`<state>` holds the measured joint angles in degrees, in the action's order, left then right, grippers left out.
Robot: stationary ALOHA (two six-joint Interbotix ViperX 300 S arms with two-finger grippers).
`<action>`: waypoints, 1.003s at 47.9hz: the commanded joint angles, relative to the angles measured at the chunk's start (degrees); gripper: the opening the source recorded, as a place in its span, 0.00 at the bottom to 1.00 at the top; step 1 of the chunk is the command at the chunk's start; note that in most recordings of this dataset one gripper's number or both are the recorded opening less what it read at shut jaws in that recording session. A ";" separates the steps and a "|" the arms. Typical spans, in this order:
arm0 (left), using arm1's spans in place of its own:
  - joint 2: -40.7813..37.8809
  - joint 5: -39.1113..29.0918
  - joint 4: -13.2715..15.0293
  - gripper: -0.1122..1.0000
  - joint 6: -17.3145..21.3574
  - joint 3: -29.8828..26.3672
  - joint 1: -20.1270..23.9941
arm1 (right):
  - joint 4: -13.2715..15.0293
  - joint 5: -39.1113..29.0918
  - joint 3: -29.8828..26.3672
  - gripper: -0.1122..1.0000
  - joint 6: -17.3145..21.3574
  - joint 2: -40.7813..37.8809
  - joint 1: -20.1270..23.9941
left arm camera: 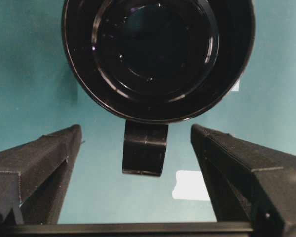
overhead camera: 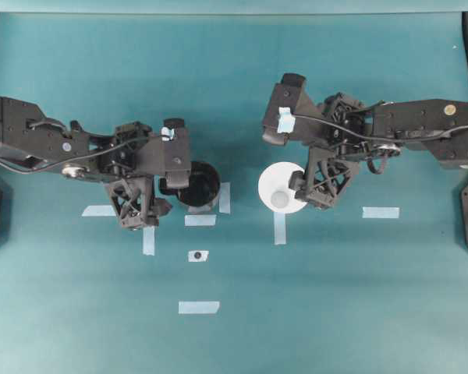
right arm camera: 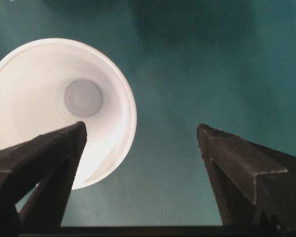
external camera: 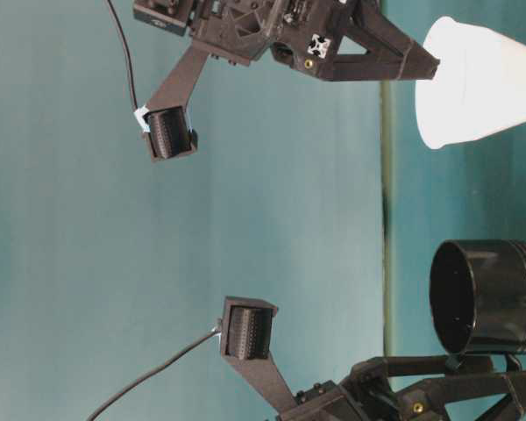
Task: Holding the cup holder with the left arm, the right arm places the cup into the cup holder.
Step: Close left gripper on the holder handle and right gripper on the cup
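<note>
While both grippers hang wide open and empty, nothing is done yet. Holder (overhead camera: pixel 199 184) at centre-left unheld by left gripper (left arm camera: pixel 138 148); cup (overhead camera: pixel 281 187) at centre-right ungrasped by right gripper (right arm camera: pixel 140 143).

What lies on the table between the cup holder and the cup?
In the overhead view, one upright strip of pale tape beside the cup holder; otherwise bare teal tabletop up to the cup.

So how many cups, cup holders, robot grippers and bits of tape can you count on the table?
Cup: 1
Cup holder: 1
Robot grippers: 2, left gripper, right gripper, both with jaws open
Pale tape pieces on the table: 8, such as this one
Total: 12
</note>
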<state>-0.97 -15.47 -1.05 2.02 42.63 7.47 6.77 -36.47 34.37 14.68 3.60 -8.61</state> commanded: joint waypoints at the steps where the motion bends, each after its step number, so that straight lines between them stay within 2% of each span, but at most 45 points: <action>1: 0.62 0.35 -0.18 0.96 0.09 -1.05 0.09 | 0.09 0.26 -1.32 0.97 0.18 1.14 -0.09; 48: 0.18 0.35 -0.18 0.94 0.09 -1.76 0.18 | 0.00 2.90 -1.23 0.97 0.18 -4.48 -0.53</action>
<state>-1.49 -15.47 -1.05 2.02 41.92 7.47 6.77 -33.93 34.28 14.68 -1.85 -9.05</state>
